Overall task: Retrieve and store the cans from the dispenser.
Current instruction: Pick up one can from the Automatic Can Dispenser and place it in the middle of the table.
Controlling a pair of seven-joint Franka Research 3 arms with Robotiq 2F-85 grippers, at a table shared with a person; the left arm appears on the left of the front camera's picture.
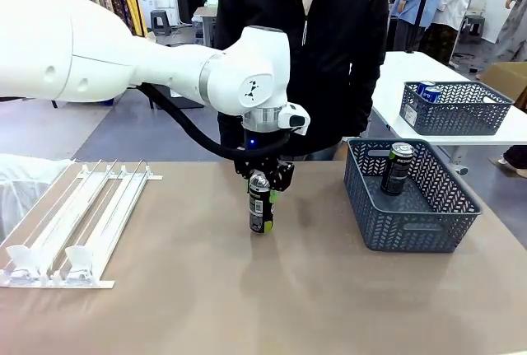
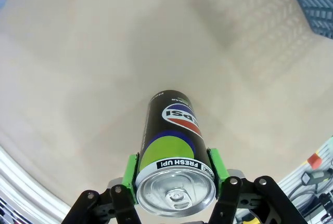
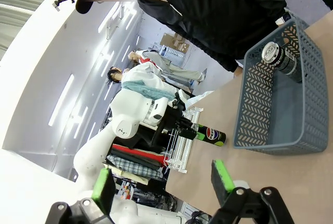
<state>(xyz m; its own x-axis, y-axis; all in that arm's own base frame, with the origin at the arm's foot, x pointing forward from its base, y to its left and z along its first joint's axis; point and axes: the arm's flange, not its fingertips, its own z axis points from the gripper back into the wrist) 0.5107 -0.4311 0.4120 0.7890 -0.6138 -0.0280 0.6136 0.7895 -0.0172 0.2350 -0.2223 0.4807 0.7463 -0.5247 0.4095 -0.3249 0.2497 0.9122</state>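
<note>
While the white dispenser (image 1: 78,223) sits on the left side of the table (image 1: 206,305), its long lanes look bare, with no can in them that I can see. The clear stoppers are at the near end.

In the middle of the table, the left arm reaches down from above. Its left gripper (image 1: 262,180) has its fingers (image 2: 131,176) closed on the top part of a dark can (image 1: 261,203). The green pads press on both sides of the can, just under the silver top. The can stands up straight. Its bottom is at the table or just above it; I cannot tell if it touches.

To the right stands the blue-grey basket (image 1: 412,227). One dark can in the basket (image 1: 397,168) is already there, leaning by the far wall. The held can is well apart from the basket, so I think it is not being put in there.

Farther right, on another white table behind, a second basket (image 1: 455,112) holds blue cans (image 1: 428,91).

The right gripper (image 3: 162,180) is off to the side, above the table. Its fingers are wide apart and hold nothing.

So I think one can is stored, one is being set down on the table, and the dispenser looks used up. A person in a dark jacket (image 1: 329,34) stands at the far side of the table.
</note>
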